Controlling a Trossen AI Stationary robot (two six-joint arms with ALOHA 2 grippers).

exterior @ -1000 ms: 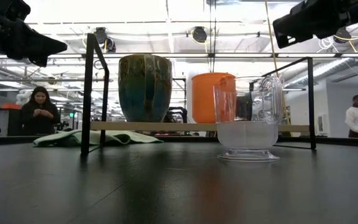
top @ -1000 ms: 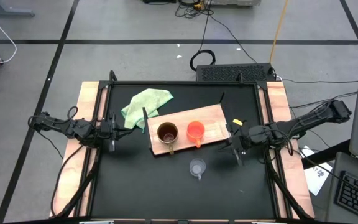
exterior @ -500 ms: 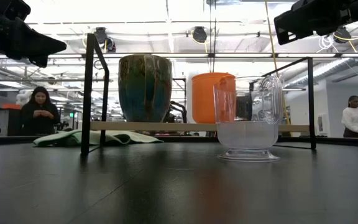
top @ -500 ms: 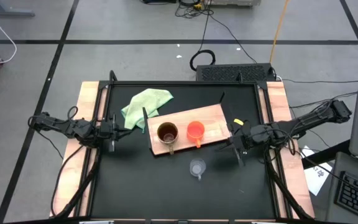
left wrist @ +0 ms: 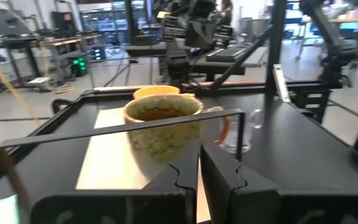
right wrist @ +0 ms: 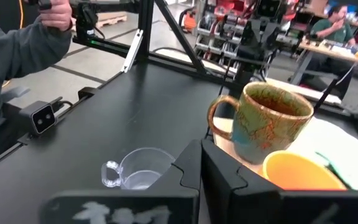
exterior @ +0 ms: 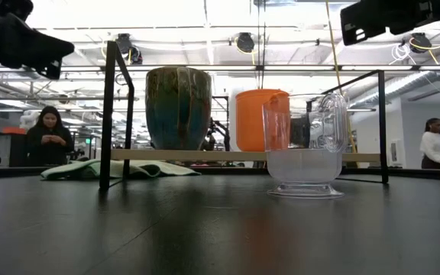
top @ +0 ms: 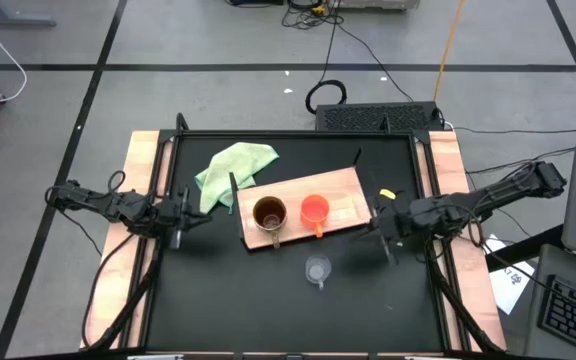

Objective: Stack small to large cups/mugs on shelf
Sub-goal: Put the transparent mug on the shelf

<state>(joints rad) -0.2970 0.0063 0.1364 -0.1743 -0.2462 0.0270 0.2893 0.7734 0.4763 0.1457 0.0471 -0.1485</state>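
I see mug and orange cup side by side on shelf, glass cup on table in front of shelf, left gripper closed, empty, left of shelf, right gripper closed, empty, right of shelf, green cloth behind.

A brown mug and an orange cup are standing side by side on the shelf. A glass cup is being supported by the table in front. A green cloth is lying behind.
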